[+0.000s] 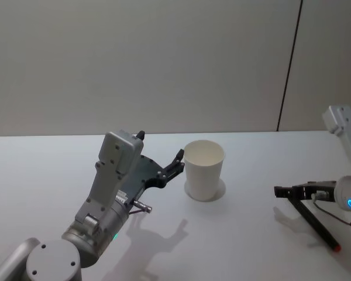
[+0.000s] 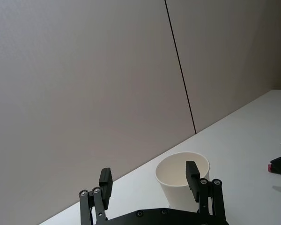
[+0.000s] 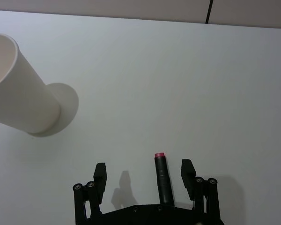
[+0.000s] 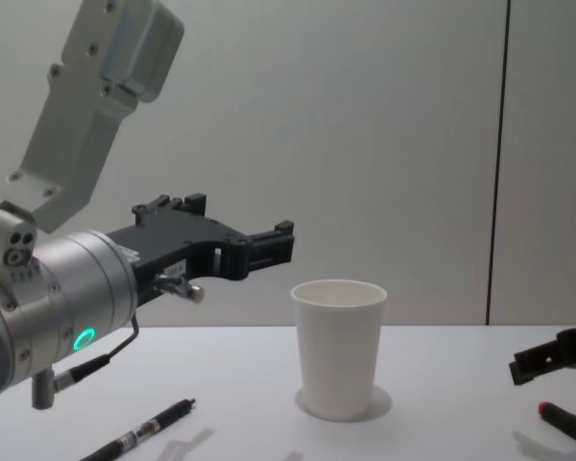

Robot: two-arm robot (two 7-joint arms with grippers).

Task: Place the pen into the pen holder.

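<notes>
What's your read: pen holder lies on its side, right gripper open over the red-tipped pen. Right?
Not quite. The pen holder stands upright, mouth up, as the chest view shows. The rest holds: the right gripper is open over the red-tipped pen.

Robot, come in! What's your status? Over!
Left end effector open, raised beside cup. Right end effector open around red-tipped pen, not gripping. Cup upright, no pen inside. Also a spare pen on table, left side.
</notes>
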